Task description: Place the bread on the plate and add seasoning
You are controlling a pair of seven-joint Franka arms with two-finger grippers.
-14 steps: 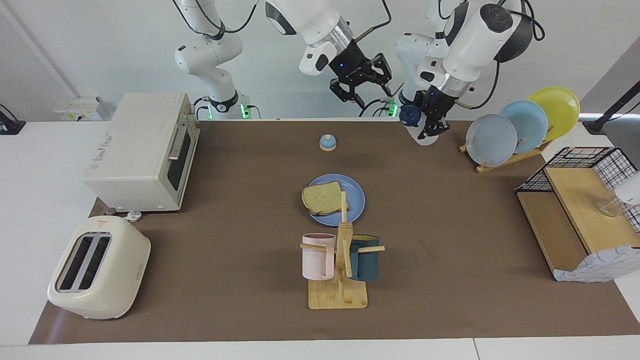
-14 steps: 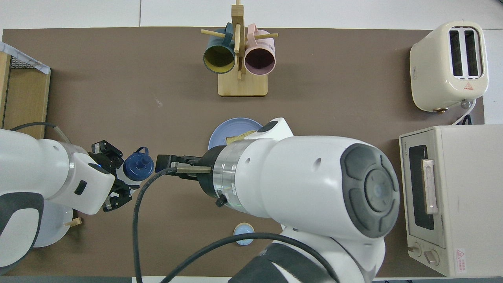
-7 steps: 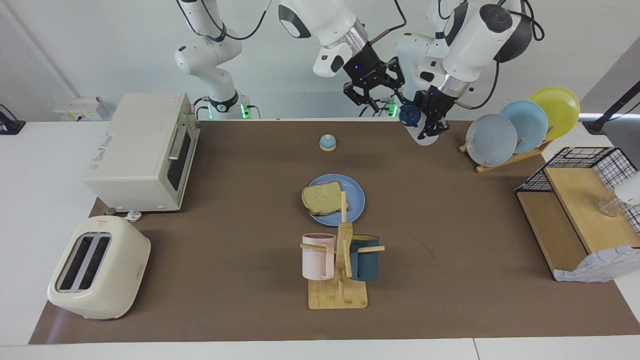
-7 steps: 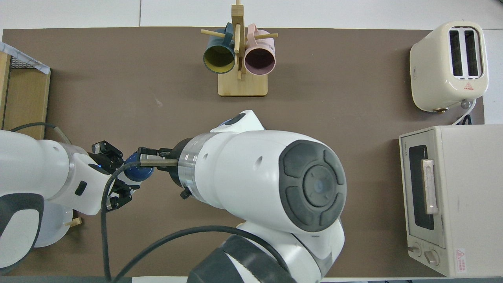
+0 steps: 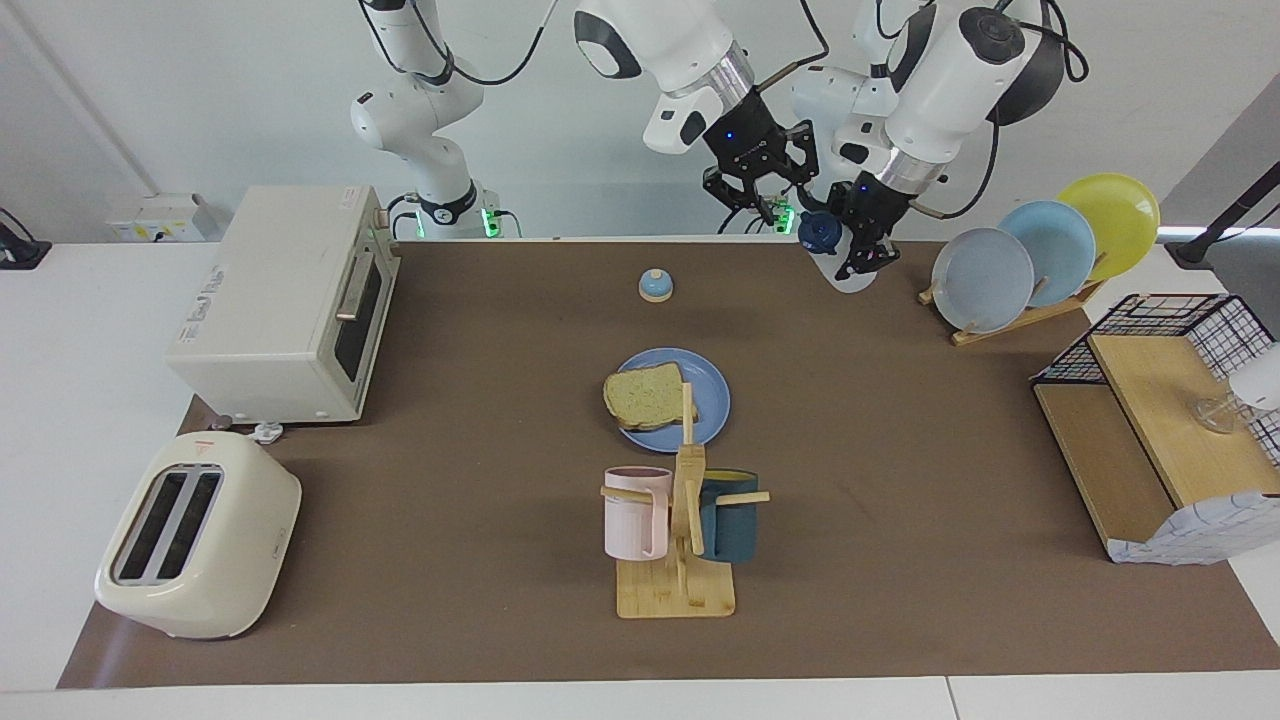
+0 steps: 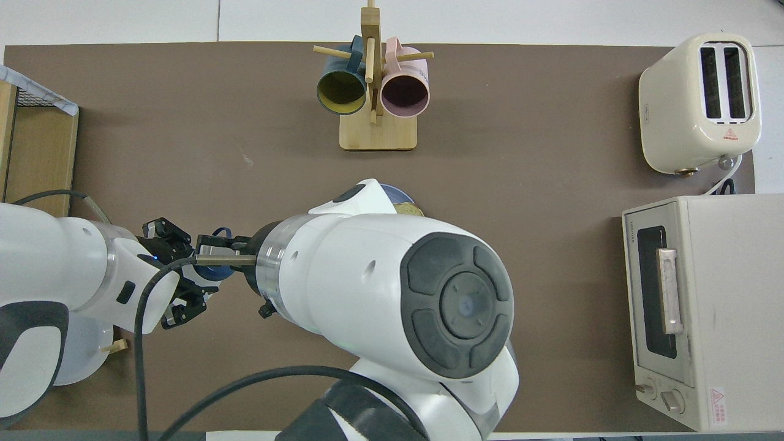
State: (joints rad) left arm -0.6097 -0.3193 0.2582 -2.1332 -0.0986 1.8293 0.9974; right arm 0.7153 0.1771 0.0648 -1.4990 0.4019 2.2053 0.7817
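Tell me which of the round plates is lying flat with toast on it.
The medium-blue plate mid-table, flat under the toast slice. The grey-blue, light-blue and yellow plates stand on edge in the wooden rack.

White table (image 5: 60, 420) spread with a brown mat (image 5: 900, 560) over most of its top. Plain white wall (image 5: 200, 90) along the robots' end, evenly lit, soft shadows only. Wall socket box (image 5: 160, 217) low on it, toward the right arm's end. Grey panel (image 5: 1230, 170) slanting in at the left arm's end, with a dark stand foot (image 5: 1215, 235) on the table edge just below. Small black object (image 5: 20, 250) at the table edge past the socket.
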